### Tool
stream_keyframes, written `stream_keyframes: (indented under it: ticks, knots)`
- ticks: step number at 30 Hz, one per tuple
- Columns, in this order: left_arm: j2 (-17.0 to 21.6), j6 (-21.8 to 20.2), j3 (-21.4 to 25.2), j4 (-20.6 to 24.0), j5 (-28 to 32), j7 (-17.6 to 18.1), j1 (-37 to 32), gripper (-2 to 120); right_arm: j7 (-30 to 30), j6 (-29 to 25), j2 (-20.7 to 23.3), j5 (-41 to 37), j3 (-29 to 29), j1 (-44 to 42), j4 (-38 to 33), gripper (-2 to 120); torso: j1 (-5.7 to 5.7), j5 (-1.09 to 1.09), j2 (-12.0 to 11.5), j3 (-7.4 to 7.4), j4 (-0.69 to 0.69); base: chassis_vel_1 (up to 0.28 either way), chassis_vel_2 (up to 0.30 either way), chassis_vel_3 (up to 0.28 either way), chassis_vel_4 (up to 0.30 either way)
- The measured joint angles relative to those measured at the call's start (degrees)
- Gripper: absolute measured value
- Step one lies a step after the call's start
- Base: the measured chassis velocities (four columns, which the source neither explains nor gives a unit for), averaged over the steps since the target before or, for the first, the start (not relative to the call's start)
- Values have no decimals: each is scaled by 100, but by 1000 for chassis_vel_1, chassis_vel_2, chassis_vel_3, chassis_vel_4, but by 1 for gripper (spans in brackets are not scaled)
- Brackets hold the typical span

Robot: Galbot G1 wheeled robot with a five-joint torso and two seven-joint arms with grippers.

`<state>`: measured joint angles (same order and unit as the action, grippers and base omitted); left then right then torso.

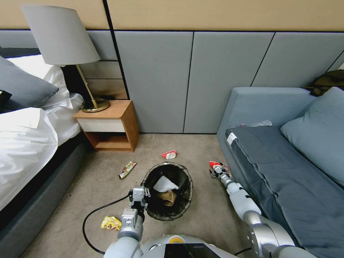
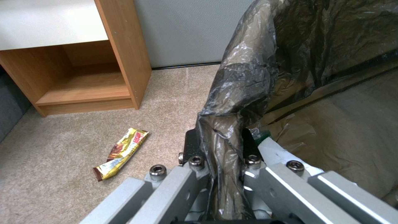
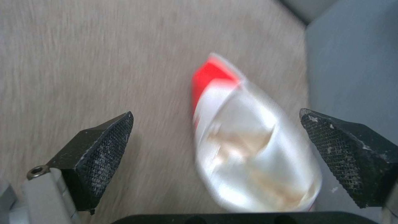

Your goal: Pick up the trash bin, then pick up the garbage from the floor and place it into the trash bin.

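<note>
on the far left a bed [image 1: 25, 143] and a wooden nightstand [image 1: 109, 125] frame the carpet [image 1: 89, 186], where a gold snack wrapper [image 1: 127, 169] and a yellow packet [image 1: 111, 223] lie loose. next, the left gripper [image 1: 139, 196] is clenched on the near-left rim of the trash bin [image 1: 167, 191], its pads pinching the black liner against the wall, probably so the bin stays steady and open-mouthed while litter goes in; a white scrap and brown paper already sit inside. beyond the bin lies a red-and-white wrapper [image 1: 169, 154]. further right, beside the sofa [image 1: 286, 161], the right gripper [image 1: 219, 169] hangs spread wide over another red-and-white wrapper [image 3: 248, 149] on the floor, straddling it in a way that looks lined up for a pinch.
</note>
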<state>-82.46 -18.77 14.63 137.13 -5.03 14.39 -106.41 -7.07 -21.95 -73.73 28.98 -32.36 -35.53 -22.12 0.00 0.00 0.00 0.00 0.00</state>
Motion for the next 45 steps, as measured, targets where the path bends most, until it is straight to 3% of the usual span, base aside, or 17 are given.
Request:
stream_keyframes:
  ticks: [8,11,17,19,23,25,27,34,37,45]
  knots:
    - [-16,11,-11,8,-57,1,-40,0,-99,352,10,-468,-1,-54,91,100,0,0,0,0,0,0,0,0,0]
    - [-22,23,-26,8,-85,2,-60,0,-194,441,25,-718,8,-58,134,93,0,-1,0,-1,0,0,0,0,0]
    - [-10,36,-34,27,-104,3,-97,0,-343,467,77,-1116,30,-34,184,70,0,2,0,0,1,0,0,0,0]
    - [-5,38,-42,31,-110,3,-104,0,-345,453,112,-1125,29,3,187,60,0,-1,0,0,-2,0,0,0,0]
    - [-5,43,-54,32,-118,3,-109,0,-345,426,141,-1126,30,43,187,52,0,0,0,0,-2,0,0,0,0]
    - [-6,49,-60,32,-124,3,-112,0,-332,374,167,-1143,30,98,183,39,0,-1,0,0,-1,0,0,0,0]
    - [-5,50,-60,31,-124,3,-111,0,-330,367,168,-1148,30,104,183,38,0,-1,0,0,-1,0,0,0,0]
    - [13,52,-87,13,-124,0,-88,0,-229,309,171,-1164,32,296,182,8,0,0,0,0,0,0,0,0,0]
    - [18,53,-86,4,-122,-1,-85,0,-221,306,170,-1165,37,349,185,0,0,0,0,0,0,0,0,0,0]
    - [14,58,-96,-9,-123,-2,-87,0,-204,322,135,-1146,59,403,202,0,0,0,0,0,0,0,0,0,0]
